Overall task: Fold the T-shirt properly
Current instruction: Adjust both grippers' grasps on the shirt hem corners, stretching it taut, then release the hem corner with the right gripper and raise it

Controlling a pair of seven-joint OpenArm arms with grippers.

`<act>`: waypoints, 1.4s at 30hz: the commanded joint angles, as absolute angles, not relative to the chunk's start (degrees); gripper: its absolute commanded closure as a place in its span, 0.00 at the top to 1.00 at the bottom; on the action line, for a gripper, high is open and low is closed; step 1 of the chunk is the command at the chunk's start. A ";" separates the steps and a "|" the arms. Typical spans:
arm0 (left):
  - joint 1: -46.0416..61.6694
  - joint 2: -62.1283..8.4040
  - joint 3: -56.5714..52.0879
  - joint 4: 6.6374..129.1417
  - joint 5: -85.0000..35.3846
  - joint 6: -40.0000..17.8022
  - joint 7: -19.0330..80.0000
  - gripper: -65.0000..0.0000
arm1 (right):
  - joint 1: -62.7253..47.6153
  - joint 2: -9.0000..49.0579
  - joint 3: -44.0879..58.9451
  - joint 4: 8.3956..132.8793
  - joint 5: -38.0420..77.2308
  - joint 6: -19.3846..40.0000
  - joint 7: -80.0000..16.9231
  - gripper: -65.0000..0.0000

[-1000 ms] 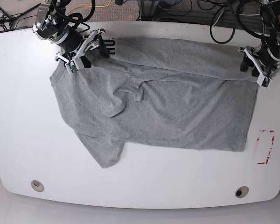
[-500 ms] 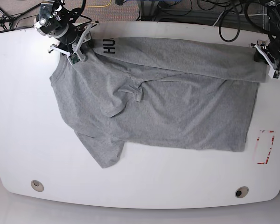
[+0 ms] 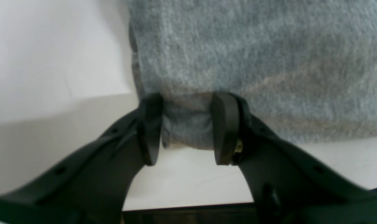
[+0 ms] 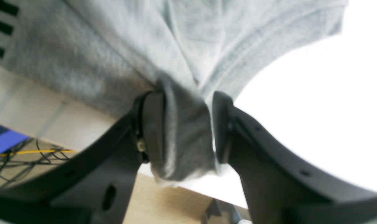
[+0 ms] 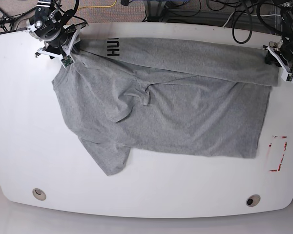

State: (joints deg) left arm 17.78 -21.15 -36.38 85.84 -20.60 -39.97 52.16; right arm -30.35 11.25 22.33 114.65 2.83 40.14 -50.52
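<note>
two risks face the heather-grey t-shirt (image 5: 185, 112): its far band could bunch or skew if the claws pull unevenly, and the loose upper layer could slip out if either bite is shallow. it lies creased across the white table (image 5: 136, 195), from four to seven o'clock of the right claw (image 4: 183, 127) and from seven to nine of the left claw (image 5: 273, 61). the right claw's fingers straddle a gathered fold, the left's a corner, both apart; whether either pinches, one cannot tell.
</note>
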 commanded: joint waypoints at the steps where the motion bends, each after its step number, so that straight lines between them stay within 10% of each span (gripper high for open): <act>1: 17.71 -22.55 -36.70 86.20 -20.53 -40.00 52.00 0.37 | -30.37 13.76 25.10 115.30 2.59 40.00 -50.07 0.35; 22: 17.98 -22.73 -36.70 86.20 -20.53 -40.00 52.00 0.37 | -27.91 18.59 30.37 116.18 3.56 40.00 -53.05 0.35; 42: 19.03 -22.73 -37.32 93.67 -20.88 -40.00 55.87 0.37 | -30.73 16.48 31.08 116.44 32.31 40.00 -57.71 0.34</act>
State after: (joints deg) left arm 19.03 -21.47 -36.56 89.71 -20.47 -40.12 53.32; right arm -30.39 15.73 30.46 115.44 27.64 40.07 -58.48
